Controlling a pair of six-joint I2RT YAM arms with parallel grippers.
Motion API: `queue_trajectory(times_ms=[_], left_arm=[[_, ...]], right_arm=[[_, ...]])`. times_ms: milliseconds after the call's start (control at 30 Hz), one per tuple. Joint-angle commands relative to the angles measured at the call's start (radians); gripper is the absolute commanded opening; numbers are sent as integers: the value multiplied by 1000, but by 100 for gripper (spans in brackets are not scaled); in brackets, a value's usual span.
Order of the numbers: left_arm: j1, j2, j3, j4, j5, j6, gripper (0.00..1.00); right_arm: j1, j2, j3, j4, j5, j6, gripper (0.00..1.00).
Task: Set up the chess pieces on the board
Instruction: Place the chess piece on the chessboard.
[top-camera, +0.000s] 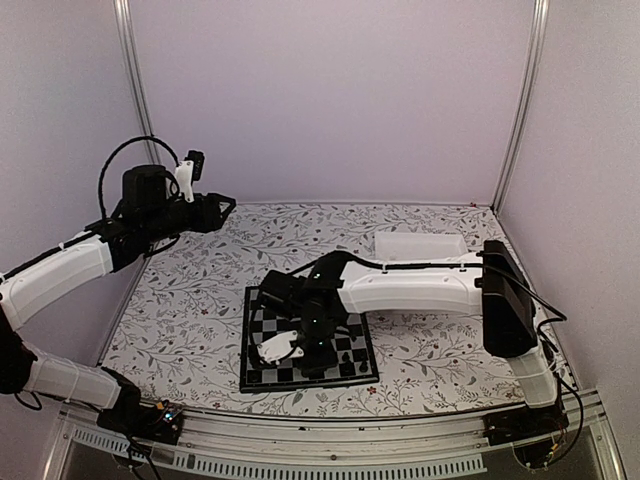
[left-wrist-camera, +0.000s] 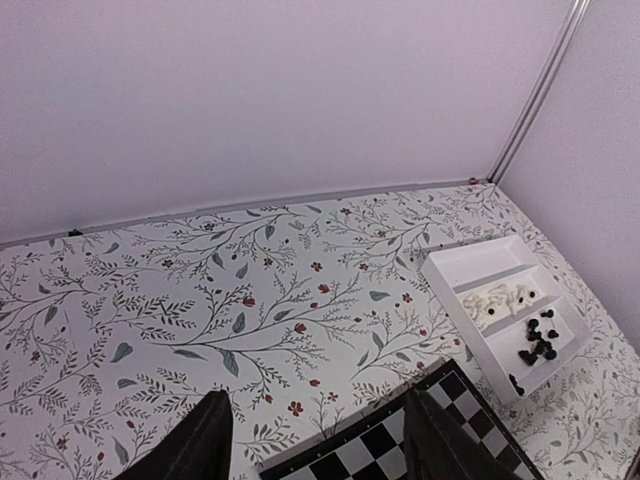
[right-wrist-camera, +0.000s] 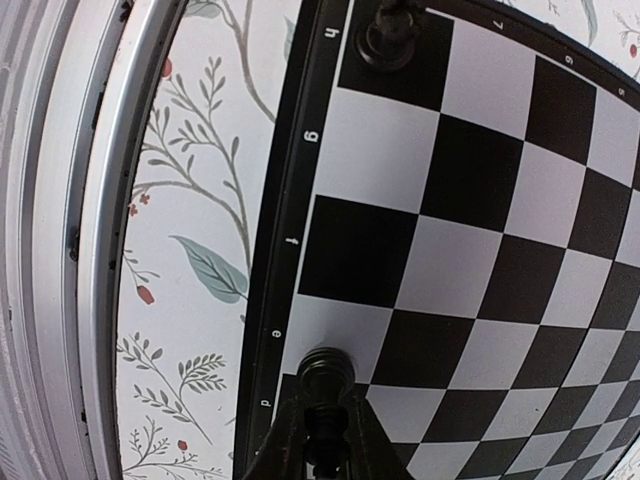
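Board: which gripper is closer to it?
Right. The right gripper is over the board, holding a piece at its near edge. The left gripper hangs off to the left, well away.

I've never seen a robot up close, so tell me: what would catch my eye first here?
The white right arm stretched across the chessboard, the right end effector pinching a black chess piece at the board's edge. Then the white tray of spare pieces at the far right, and the left end effector hanging open, holding nothing.
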Motion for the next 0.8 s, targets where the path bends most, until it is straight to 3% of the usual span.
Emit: queue_trajectory(times_ms=[0,433,767], left_arm=[[9,4,-12,12,14,-10,60],[9,14,-10,11,31,-14,60],[10,26,-8,8,36,-12,60]], right_arm=[[8,34,50,-18,-23,2,13],[9,57,77,-29,-40,2,13],[7,-2,106,-51,-69,0,45]])
